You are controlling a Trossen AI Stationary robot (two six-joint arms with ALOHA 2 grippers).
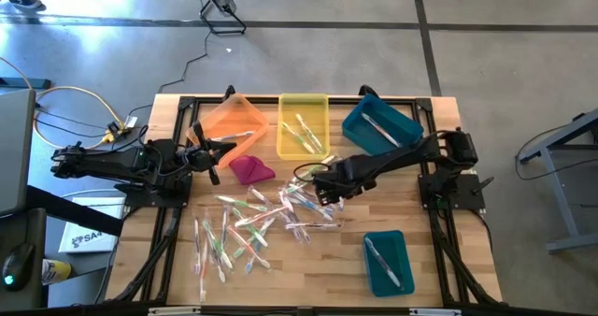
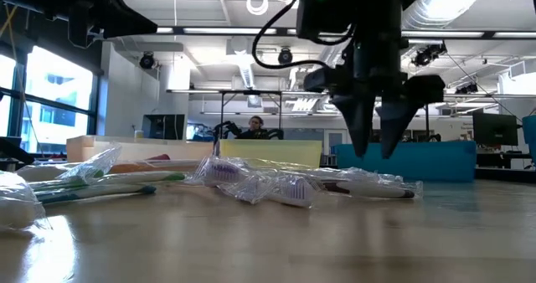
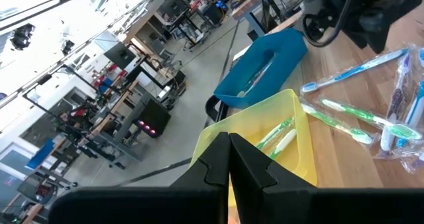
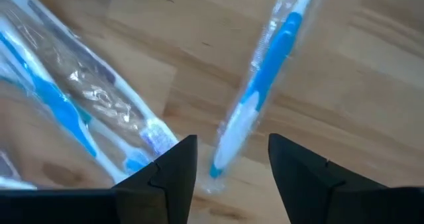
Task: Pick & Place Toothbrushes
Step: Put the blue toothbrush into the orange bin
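Several toothbrushes (image 1: 262, 222) in clear wrappers lie scattered on the wooden table (image 1: 439, 288). My right gripper (image 1: 322, 190) points down over the pile's far right part, open. A blue-and-white wrapped toothbrush (image 4: 265, 85) lies flat on the wood, and its near end shows in the gap between the fingers (image 4: 173, 168). In the low view the fingertips (image 2: 362, 145) hang just above the wrapped toothbrushes (image 2: 368, 182). My left gripper (image 3: 230, 164) is shut on nothing, held level above the table's left side near the orange bin (image 1: 229, 120).
Along the far edge stand the orange bin, a yellow bin (image 1: 302, 124) and a teal bin (image 1: 378, 124), each with toothbrushes in it. A second teal bin (image 1: 386, 260) sits at the near right. A magenta cloth lump (image 1: 250, 169) lies beside my left gripper.
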